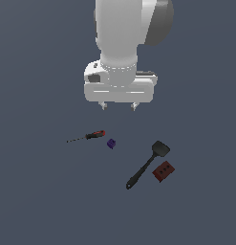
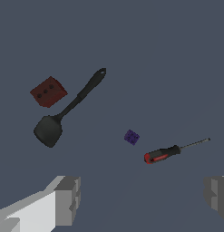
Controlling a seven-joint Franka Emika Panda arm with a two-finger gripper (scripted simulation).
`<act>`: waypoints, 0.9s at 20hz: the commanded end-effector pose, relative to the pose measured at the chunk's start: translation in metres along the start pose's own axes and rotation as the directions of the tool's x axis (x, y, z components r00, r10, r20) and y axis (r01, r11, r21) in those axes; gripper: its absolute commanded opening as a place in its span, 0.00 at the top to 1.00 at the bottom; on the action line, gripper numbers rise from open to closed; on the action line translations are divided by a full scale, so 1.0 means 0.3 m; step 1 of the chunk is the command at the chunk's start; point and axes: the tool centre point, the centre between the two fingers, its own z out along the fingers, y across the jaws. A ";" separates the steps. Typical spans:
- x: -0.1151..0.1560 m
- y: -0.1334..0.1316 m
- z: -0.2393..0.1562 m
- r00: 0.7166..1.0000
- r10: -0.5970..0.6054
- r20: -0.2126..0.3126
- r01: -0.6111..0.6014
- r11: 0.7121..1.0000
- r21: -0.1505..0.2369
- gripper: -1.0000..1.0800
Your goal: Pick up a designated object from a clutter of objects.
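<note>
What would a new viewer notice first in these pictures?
First, the big white arm hanging over the middle of the scene, its gripper open above the floor and holding nothing. Below it lie four small things: a screwdriver beside a tiny purple cube, and, toward the exterior view's right, a black spatula next to a dark red block.

The arm [image 1: 123, 28] is a thick, glossy white cylinder with a grey rounded joint cap beside it. Below sits a ribbed white collar, then a wide, boxy white hand [image 1: 119, 86] with a dark recess. Two short grey fingers [image 1: 104, 106] are blocky with stepped pads.
</note>
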 end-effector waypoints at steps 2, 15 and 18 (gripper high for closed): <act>0.000 -0.002 0.001 1.000 -0.002 0.000 0.002 1.000 0.000 0.04; -0.011 -0.094 0.052 0.998 -0.065 0.018 0.065 0.998 0.006 0.04; -0.007 -0.089 0.076 0.999 -0.046 0.018 0.046 0.999 0.007 0.04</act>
